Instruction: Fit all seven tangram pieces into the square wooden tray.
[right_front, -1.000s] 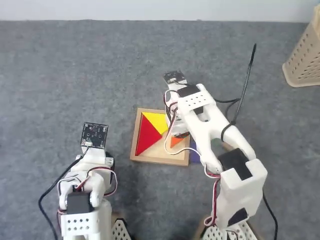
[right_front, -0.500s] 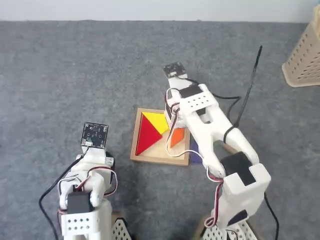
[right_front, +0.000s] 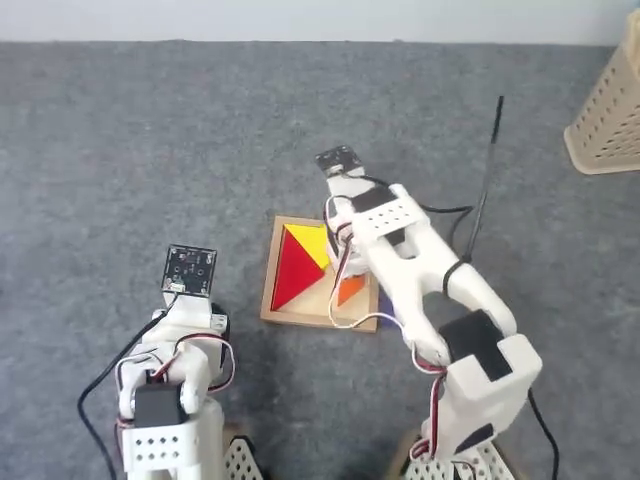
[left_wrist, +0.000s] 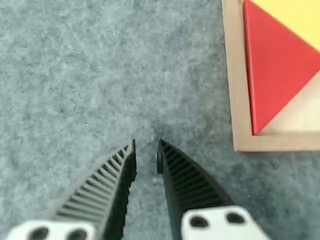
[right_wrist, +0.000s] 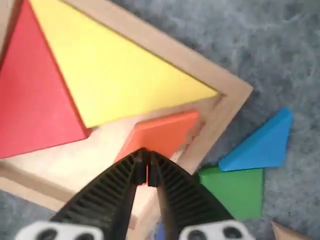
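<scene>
1. High view: the square wooden tray (right_front: 268, 298) lies on the grey carpet (right_front: 120, 130) between my two arms, nearer the right one.
   - My right arm (right_front: 400, 235) bends over the tray's right part, so its pincer comes down into the tray from above.
   - My left arm (right_front: 175, 370) is folded back, well apart from the tray. I judge this leaves the other arm room to work.
   - The red triangle (right_front: 288, 275) and yellow triangle (right_front: 312, 245) lie flat with their short edges together. They fill the tray's left and far parts.
   - The orange piece (right_front: 350, 290) peeks out under the right arm.

2. Left wrist view: my left pincer (left_wrist: 146, 146) hangs over bare carpet just beside the tray's corner. Its fingers are narrowly parted with nothing between them. The red triangle's sharp tip reaches into that corner of the tray.

3. Right wrist view: my right pincer (right_wrist: 145, 152) looks clenched on the orange piece's thin near edge, with a sliver of orange showing between the tips.
   - The piece is flat and small, and sits inside the tray with its far side just short of the yellow triangle and the rim. My fingers hide the rest of its outline.
   - I judge the grip is there to seat it on the bare wood.
   - A blue triangle (right_wrist: 260, 145) and a green piece (right_wrist: 235, 190) lie outside on the carpet, just beside the rim and touching each other.
</scene>
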